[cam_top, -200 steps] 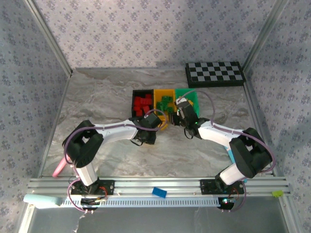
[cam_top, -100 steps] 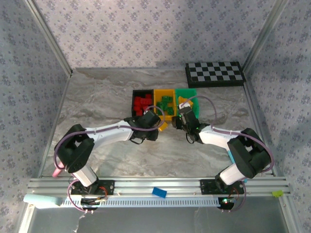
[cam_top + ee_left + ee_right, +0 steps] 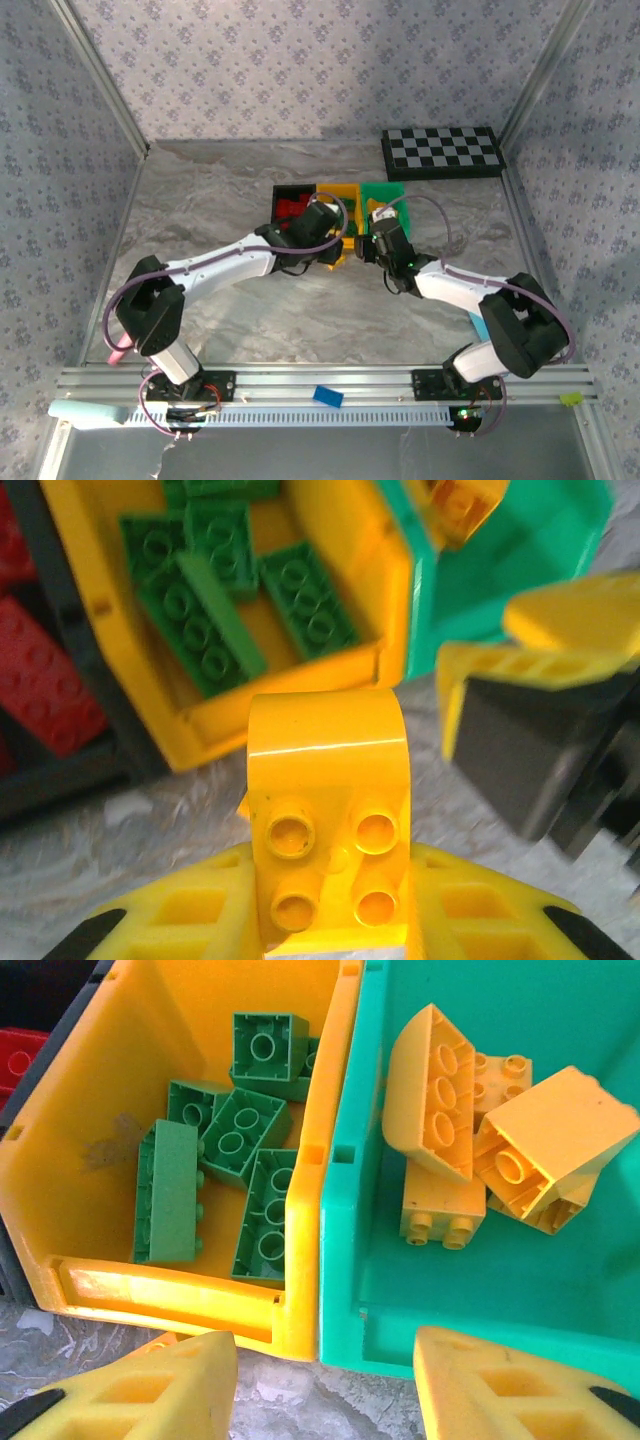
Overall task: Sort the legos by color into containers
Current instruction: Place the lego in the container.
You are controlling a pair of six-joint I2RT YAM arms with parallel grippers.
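Observation:
My left gripper (image 3: 327,905) is shut on a yellow lego (image 3: 327,800), held studs-up just in front of the yellow bin (image 3: 372,590), which holds several green legos (image 3: 205,605). From above, the left gripper (image 3: 335,256) is at the near edge of the containers. My right gripper (image 3: 325,1390) stands open with nothing between its fingers, in front of the seam between the yellow bin (image 3: 312,1110) and the green bin (image 3: 470,1295). Several yellow legos (image 3: 480,1130) lie in the green bin. Red legos (image 3: 290,208) fill the black bin (image 3: 277,195).
A black-and-white checkerboard (image 3: 442,152) lies at the back right. A lone blue brick (image 3: 327,396) rests on the front rail. A pink object (image 3: 120,345) lies by the left wall. The two grippers are close together in front of the bins.
The left arm has carried the yellow lego forward to the bins. The right gripper has barely moved from the near edge of the green bin.

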